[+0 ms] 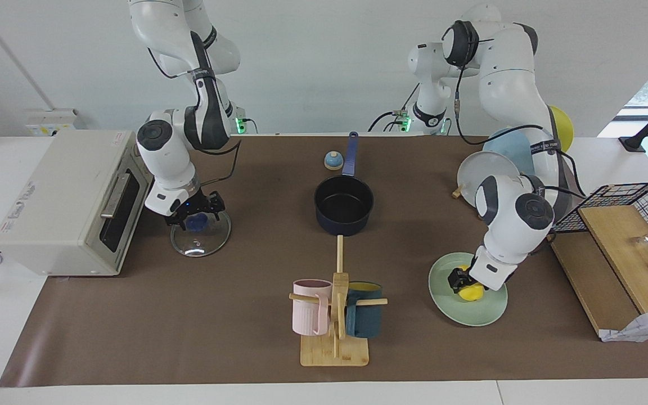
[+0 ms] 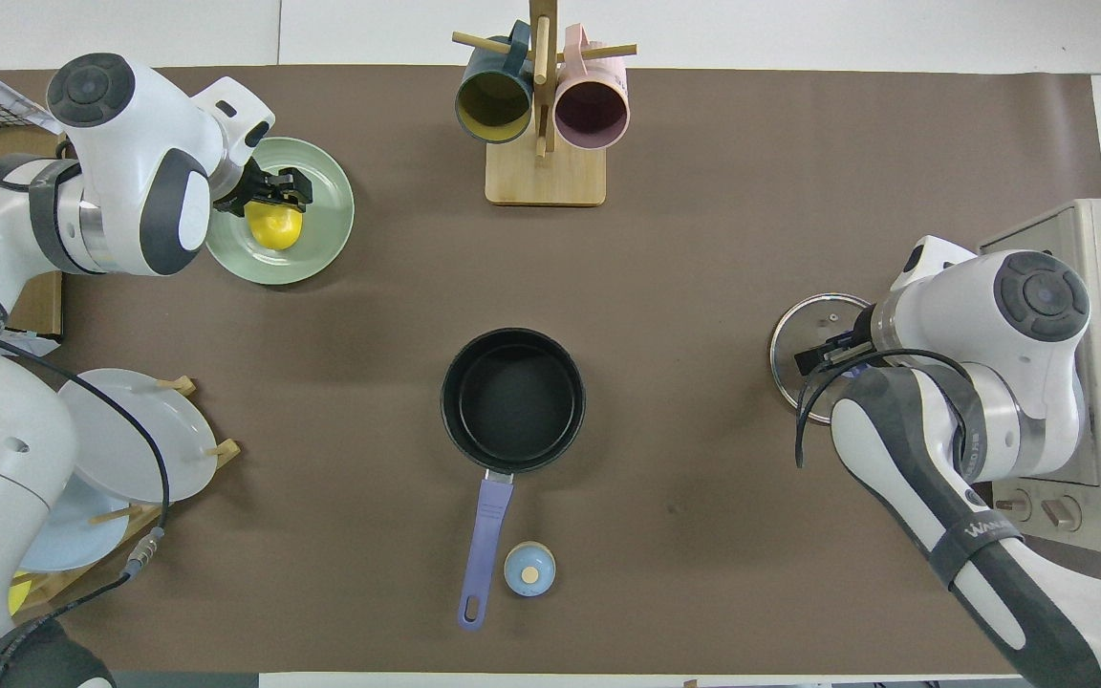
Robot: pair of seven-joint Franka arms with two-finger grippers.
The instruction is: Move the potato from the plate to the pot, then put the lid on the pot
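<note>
Now my left gripper (image 1: pixel 460 279) is down on the plate (image 1: pixel 490 312), at the potato (image 1: pixel 472 292), and its fingers stand on two sides of the potato; I cannot tell if they already press it or only frame it. In the overhead view, the potato (image 2: pixel 273 225) lies on the plate (image 2: pixel 326 244), partly under my left gripper (image 2: pixel 285 187). This plate sits toward my left arm's end of the bench (image 1: pixel 234 332). My right gripper (image 1: pixel 196 214) is low over the lid (image 1: pixel 203 243), around the blue knob (image 1: pixel 194 223) at its centre; its fingers are spread apart and I see nothing held in them. From above, my right arm covers part of the lid (image 2: pixel 799 330), which lies flat on the bench in front of the toaster oven (image 1: pixel 59 202), toward my right arm's end. The pot (image 1: pixel 344 209) stands empty in the middle of the bench, with its handle (image 1: pixel 350 154) pointing toward the robots, and the small bell (image 1: pixel 333 161) is just beside this handle. A mug rack (image 1: pixel 335 315) with two mugs stands farther from the robots than the pot.
</note>
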